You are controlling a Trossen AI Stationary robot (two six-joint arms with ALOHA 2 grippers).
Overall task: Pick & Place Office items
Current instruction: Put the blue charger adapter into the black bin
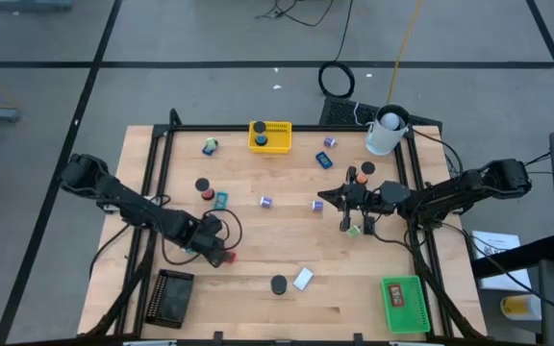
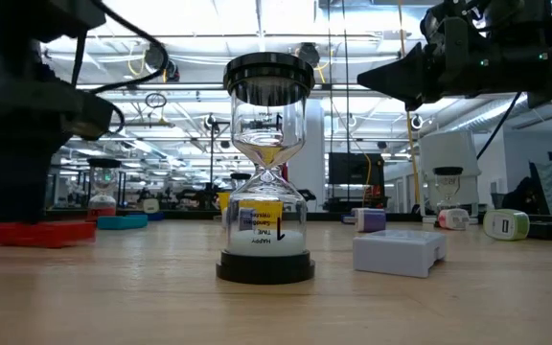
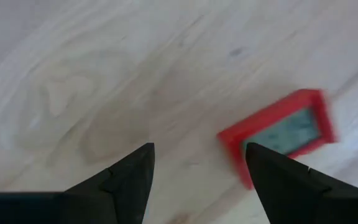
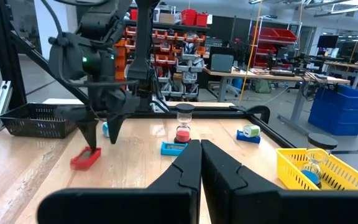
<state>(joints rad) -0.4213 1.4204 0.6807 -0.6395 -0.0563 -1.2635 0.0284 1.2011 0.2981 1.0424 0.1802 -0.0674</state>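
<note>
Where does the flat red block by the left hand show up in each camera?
High view: red block on the wood, just beside the left hand.
Low view: far left, flat on the table.
Left wrist view: just past one fingertip.
Right wrist view: left side, under the other arm's fingers.
Shared landmark: the left hand right over it.

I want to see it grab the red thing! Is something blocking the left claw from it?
No. The left gripper hangs open over bare wood, and the red framed block lies flat right beside one finger, nothing between them.
</note>
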